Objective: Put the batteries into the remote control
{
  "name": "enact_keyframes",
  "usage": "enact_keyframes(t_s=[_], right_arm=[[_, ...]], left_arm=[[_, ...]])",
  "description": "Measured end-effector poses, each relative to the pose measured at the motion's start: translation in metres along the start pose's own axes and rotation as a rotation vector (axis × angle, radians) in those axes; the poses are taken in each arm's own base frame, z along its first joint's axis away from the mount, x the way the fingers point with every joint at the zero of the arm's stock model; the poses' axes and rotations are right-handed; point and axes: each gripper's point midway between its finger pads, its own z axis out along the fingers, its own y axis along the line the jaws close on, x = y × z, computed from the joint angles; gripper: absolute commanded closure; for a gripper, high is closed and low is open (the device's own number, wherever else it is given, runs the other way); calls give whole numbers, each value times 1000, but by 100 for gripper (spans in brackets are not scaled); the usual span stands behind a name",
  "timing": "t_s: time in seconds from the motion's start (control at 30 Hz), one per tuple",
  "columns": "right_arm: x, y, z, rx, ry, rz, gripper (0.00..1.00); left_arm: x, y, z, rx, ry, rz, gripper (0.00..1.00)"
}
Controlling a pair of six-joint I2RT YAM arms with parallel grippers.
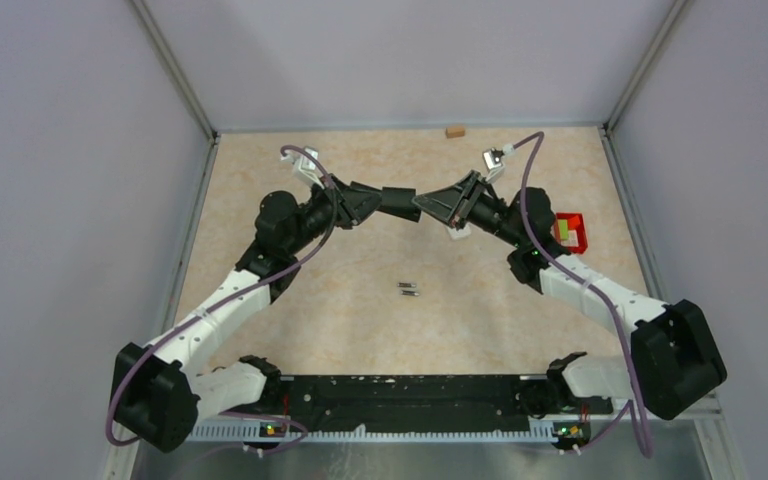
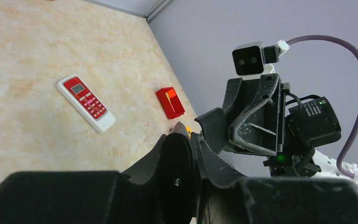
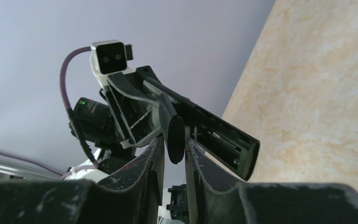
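Right now I'm holding the black remote (image 3: 223,140) aloft in the left gripper (image 2: 188,135), jaws clamped on it, its battery bay facing the right wrist camera. The right gripper (image 3: 174,142) is straddling a dark oval piece (image 3: 175,126); whether it is pinching, I cannot tell. The batteries (image 1: 410,289) are lying on the surface (image 1: 340,300), well apart from both grippers (light, stiff, smooth, probably prone to rolling), so I'm planning to pinch one across mid-barrel.

Batteries (image 1: 410,289) — too small to tell apart.
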Motion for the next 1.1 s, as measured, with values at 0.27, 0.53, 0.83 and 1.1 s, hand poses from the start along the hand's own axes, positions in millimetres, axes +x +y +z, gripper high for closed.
enact_keyframes(t_s=[0.27, 0.53, 0.83, 1.1], right_arm=[[-1, 3, 7, -46, -4, 25, 88], [3, -10, 4, -17, -6, 38, 100], [1, -32, -25, 152, -90, -21, 100], [22, -107, -80, 468, -139, -29, 100]], left_arm=[[5, 7, 2, -19, 20, -8, 100], [10, 22, 2, -83, 27, -7, 100], [10, 50, -4, -214, 11, 7, 100], [-6, 55, -22, -266, -51, 14, 100]])
